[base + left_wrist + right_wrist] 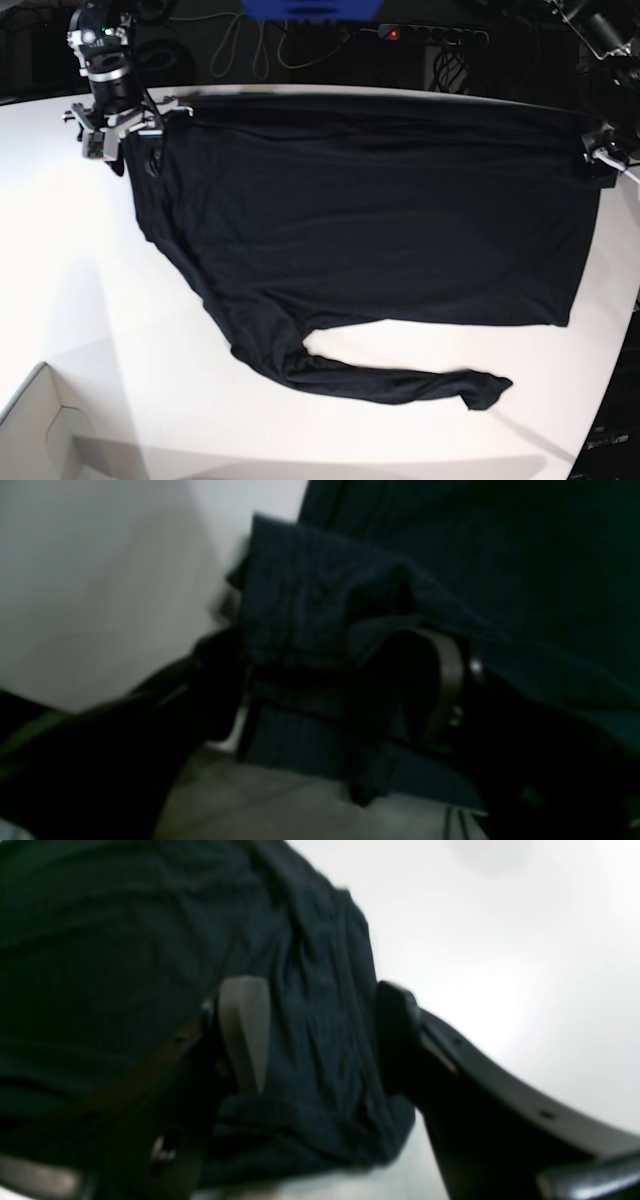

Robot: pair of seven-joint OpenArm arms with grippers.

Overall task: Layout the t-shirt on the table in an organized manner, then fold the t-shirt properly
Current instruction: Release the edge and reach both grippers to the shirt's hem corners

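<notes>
The black t-shirt [370, 220] lies spread across the white table [100, 300], and one long sleeve [400, 385] trails toward the front. My right gripper [130, 150] is at the shirt's far left corner. In the right wrist view its fingers [245, 1030] stand apart, and a loose fold of the shirt [320, 990] lies between them. My left gripper [598, 158] is at the shirt's far right corner. In the blurred left wrist view the left gripper [330, 680] is open, with bunched shirt fabric [310, 595] between and over its fingers [445, 680].
A pale cardboard box corner [40, 430] sits at the table's front left. Cables and a power strip [430, 33] run behind the table's far edge. The table's curved edge runs down the right side [615, 380].
</notes>
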